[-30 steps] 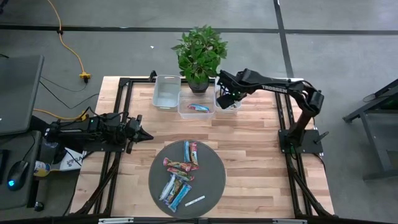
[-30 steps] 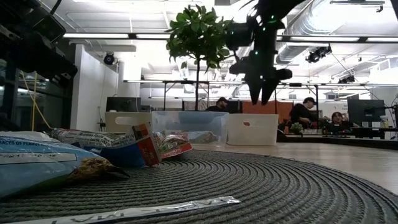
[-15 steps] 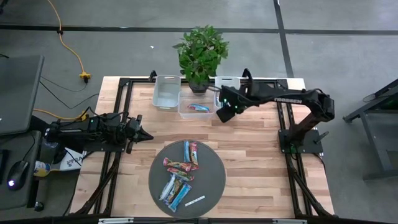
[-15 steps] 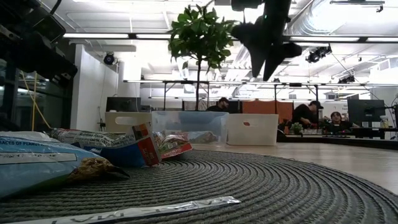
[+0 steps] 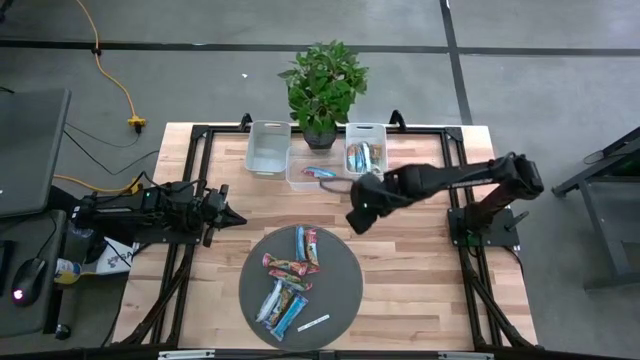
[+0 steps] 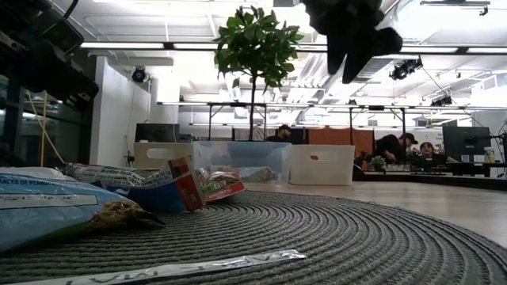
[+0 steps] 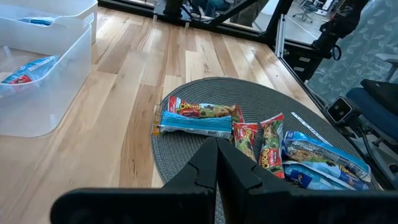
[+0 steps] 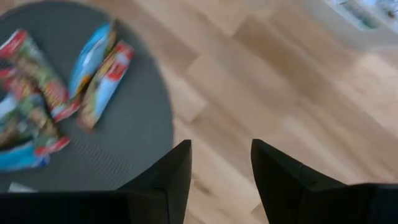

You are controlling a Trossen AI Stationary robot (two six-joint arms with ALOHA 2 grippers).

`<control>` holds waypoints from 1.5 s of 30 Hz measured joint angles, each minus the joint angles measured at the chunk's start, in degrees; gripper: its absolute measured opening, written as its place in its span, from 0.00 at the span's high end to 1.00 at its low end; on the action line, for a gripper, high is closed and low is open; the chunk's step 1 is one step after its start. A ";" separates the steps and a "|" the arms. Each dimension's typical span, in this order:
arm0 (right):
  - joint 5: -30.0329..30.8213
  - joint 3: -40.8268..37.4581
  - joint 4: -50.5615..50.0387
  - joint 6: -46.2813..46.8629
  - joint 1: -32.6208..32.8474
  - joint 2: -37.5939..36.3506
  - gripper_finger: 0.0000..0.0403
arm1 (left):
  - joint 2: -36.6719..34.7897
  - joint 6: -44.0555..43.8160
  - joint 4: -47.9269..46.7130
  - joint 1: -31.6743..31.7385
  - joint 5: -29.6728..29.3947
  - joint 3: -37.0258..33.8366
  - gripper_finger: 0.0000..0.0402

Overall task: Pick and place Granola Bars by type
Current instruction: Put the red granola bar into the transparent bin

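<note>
While the granola bars [image 5: 290, 280] are lying piled on the round grey mat [image 5: 345, 295], the right gripper [image 5: 358, 216], fingers spread and empty, is swinging back from the right-hand bin [image 5: 365, 157] towards them; the left gripper [image 5: 226, 213] is idling pressed together.

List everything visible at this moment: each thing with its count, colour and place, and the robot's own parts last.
Granola bars: about seven on the mat, blue and red; more in the bins.
Mat: one, round, dark grey, near table edge.
White strip: one, on the mat's near edge.
Bins: three, clear and white, far side; left one looks empty, middle one holds one red and blue bar, right one several blue ones.
Plant: one, green, behind the bins.
Table: one, light wood.
People: a few, seated in the room behind.
Left gripper: shut, waiting at the left.
Right gripper: open, empty, between bins and mat.
</note>
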 joint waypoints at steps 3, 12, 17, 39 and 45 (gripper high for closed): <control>-0.35 0.00 2.36 -1.00 3.90 0.00 0.63 | 0.00 -0.01 0.00 0.00 0.00 0.00 1.00; 3.86 0.03 14.21 -12.60 14.91 0.34 0.63 | 0.00 0.00 0.00 -0.01 0.00 -0.01 1.00; 12.57 0.07 22.66 -20.08 19.06 1.29 0.63 | 0.01 -0.01 0.00 0.00 0.00 -0.01 1.00; 10.64 0.07 42.95 2.37 14.76 17.68 0.63 | 0.00 0.01 0.00 0.00 0.04 -0.01 1.00; 6.23 0.07 40.34 9.90 11.58 21.13 0.63 | 0.00 -0.01 0.00 0.00 0.02 -0.01 1.00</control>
